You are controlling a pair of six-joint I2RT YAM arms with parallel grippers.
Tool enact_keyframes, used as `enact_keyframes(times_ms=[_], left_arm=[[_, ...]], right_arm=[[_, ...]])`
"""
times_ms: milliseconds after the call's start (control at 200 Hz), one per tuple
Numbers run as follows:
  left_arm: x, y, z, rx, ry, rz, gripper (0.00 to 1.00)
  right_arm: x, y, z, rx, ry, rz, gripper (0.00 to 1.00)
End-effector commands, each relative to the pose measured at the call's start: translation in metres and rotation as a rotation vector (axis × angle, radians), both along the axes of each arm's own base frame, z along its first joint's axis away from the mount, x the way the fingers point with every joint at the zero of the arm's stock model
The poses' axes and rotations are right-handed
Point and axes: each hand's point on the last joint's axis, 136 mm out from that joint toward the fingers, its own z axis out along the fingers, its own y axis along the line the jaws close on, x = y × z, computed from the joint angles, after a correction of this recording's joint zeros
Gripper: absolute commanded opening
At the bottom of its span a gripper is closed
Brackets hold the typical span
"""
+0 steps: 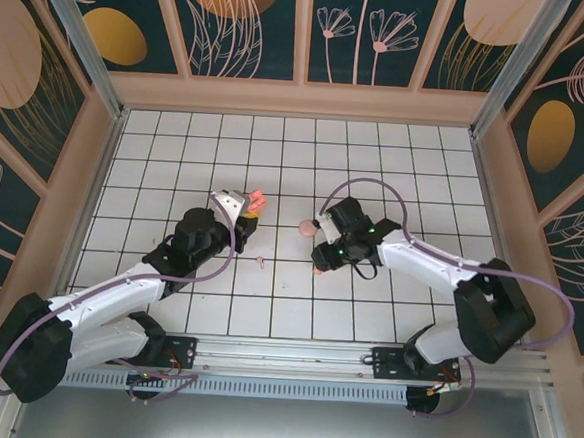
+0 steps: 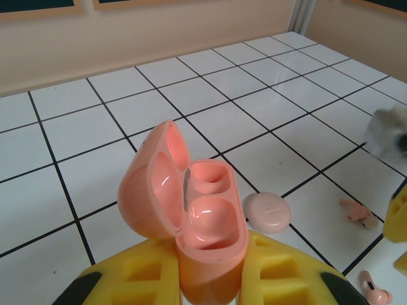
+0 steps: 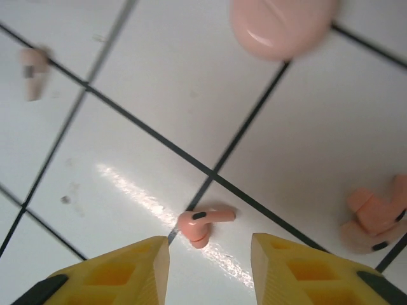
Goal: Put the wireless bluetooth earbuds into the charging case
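In the right wrist view we see the white tiled table (image 3: 159, 95) bearing a pale pink disc (image 3: 280, 25) at top, an earbud (image 3: 203, 223) at lower centre, and a second earbud (image 3: 375, 219) at the right edge.

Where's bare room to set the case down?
Free: tile rows along the back wall, and tiles right of the right arm. Crowded: the middle, between the charging case in the left gripper and the right gripper, where the disc and earbuds lie.

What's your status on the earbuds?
Left gripper shut on open charging case, wells empty. Right gripper open over one earbud lying on tile. Pale pink disc nearby, not blocking.
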Motion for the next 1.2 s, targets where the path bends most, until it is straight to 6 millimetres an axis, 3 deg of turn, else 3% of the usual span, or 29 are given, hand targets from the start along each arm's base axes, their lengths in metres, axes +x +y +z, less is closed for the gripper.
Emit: enact_keyframes(times_ms=[0, 170, 395, 606, 921, 1196], left_arm=[[0.0, -0.005, 0.016, -0.024, -0.03, -0.016, 0.08], [-0.001, -0.005, 0.016, -0.02, -0.032, -0.021, 0.09], [-0.003, 0.0, 0.014, -0.002, -0.033, -0.006, 0.09], [-0.001, 0.001, 0.012, 0.006, -0.028, -0.001, 0.08], [0.001, -0.002, 0.012, 0.009, -0.025, -0.004, 0.09], [0.003, -0.002, 0.013, 0.012, -0.026, -0.003, 0.09]], right_arm=[[-0.008, 0.012, 0.029, 0.029, -0.19, 0.329, 0.41], [-0.032, 0.005, 0.024, -0.042, -0.392, 0.816, 0.45], [-0.024, -0.007, -0.009, -0.179, -0.38, 1.036, 0.47], [-0.016, -0.01, -0.036, -0.234, -0.38, 1.1, 0.43], [0.004, -0.005, -0.044, -0.245, -0.419, 1.1, 0.4], [0.003, 0.003, -0.05, -0.203, -0.389, 1.12, 0.34]])
